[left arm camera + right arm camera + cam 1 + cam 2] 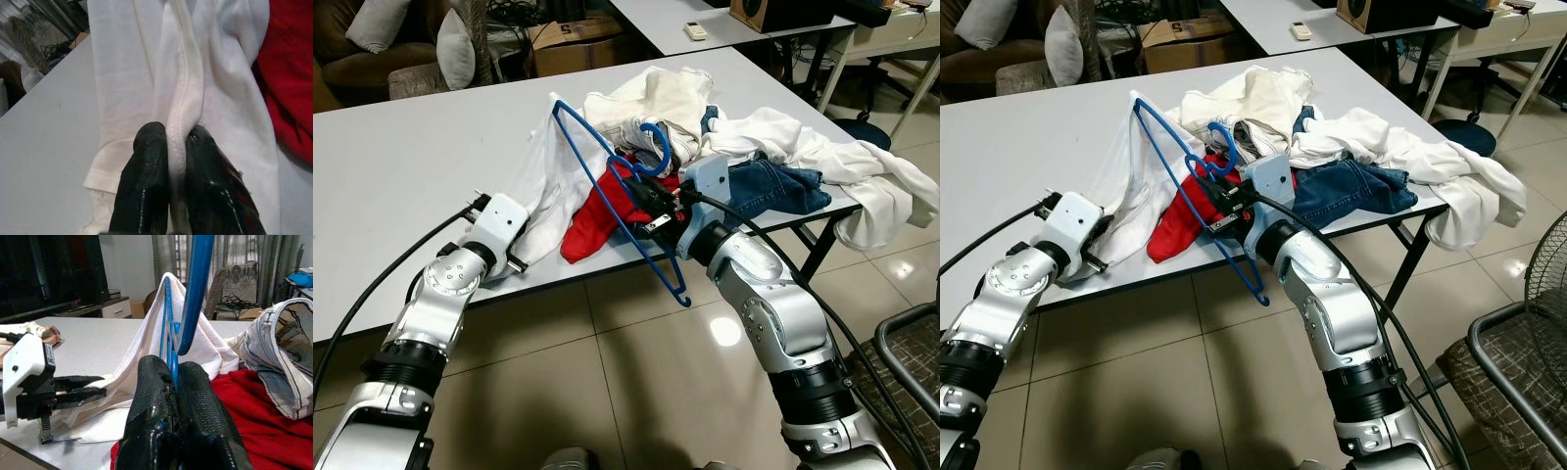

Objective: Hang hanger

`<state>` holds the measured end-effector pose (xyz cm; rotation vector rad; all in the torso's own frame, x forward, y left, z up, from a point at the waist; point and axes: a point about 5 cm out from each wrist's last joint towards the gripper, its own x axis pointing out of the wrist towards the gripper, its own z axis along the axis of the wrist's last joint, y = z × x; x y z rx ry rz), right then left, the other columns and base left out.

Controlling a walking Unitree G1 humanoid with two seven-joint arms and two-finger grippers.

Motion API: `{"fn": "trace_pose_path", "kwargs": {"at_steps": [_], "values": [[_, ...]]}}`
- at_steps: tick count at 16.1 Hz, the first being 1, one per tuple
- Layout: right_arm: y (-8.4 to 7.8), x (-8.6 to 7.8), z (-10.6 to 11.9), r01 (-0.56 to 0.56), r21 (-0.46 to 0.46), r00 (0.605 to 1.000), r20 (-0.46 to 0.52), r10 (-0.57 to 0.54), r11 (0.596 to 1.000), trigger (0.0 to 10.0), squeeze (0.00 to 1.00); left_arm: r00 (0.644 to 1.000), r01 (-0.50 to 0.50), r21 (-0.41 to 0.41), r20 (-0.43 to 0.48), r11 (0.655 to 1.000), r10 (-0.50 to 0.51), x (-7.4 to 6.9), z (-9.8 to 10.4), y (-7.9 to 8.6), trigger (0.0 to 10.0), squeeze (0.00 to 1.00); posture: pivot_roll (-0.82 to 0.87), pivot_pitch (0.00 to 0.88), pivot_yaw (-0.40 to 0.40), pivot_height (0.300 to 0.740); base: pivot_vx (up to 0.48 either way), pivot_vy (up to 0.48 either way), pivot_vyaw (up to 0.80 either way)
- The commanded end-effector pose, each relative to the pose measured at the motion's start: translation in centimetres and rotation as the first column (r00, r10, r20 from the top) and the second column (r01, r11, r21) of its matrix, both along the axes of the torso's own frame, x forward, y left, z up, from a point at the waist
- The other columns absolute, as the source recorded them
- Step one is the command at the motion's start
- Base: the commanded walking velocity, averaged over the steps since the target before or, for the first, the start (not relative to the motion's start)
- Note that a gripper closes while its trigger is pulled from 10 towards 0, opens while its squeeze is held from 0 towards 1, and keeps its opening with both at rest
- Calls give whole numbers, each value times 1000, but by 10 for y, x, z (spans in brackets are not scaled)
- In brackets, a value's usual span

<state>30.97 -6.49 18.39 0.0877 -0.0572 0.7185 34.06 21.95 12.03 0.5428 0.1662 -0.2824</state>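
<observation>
The right gripper (171, 377) is pinched tight on the blue hanger (607, 186) near its hook; the hanger stands tilted above the bench (401, 166), one shoulder raised toward 11 o'clock inside the white shirt (543, 186), its lower end jutting past the bench's near edge toward 5 o'clock; the left gripper (168, 152), at 9 o'clock from the right one, is clamped on the shirt's ribbed hem; a red garment (597, 220) lies between the two grippers; jeans (773, 186) and pale clothes (646, 103) are heaped toward 1 o'clock.
</observation>
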Motion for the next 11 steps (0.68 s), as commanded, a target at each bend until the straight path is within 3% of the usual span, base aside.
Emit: {"fn": "trace_pose_path", "kwargs": {"at_steps": [1, 4, 7, 11], "values": [[-1, 0, 11, 7, 14, 999, 38, -7, 1000, 10000, 0, 1000, 0, -23, 12, 1000, 0, 3, 7, 4, 0, 0, -52, 28, 120, 740, 0, 0, 0], [-5, 0, 2, 22, -8, 1000, 7, -22, 1000, 10000, 0, 1000, 15, -112, 15, 994, -13, 3, 23, 13, 0, 0, -40, 26, 114, 740, 0, 0, 0], [-13, -4, -7, -1, -41, 1000, -17, 0, 999, 10000, 0, 996, -32, -212, 72, 977, 48, 7, 53, 34, 0, 0, -22, 25, 96, 740, 0, 0, 0], [-16, -16, -10, -89, -59, 996, -22, 87, 994, 10000, 0, 985, -29, -219, 158, 975, 65, 12, 78, 34, 0, 0, -22, 27, 99, 740, 0, 0, 0]]}}
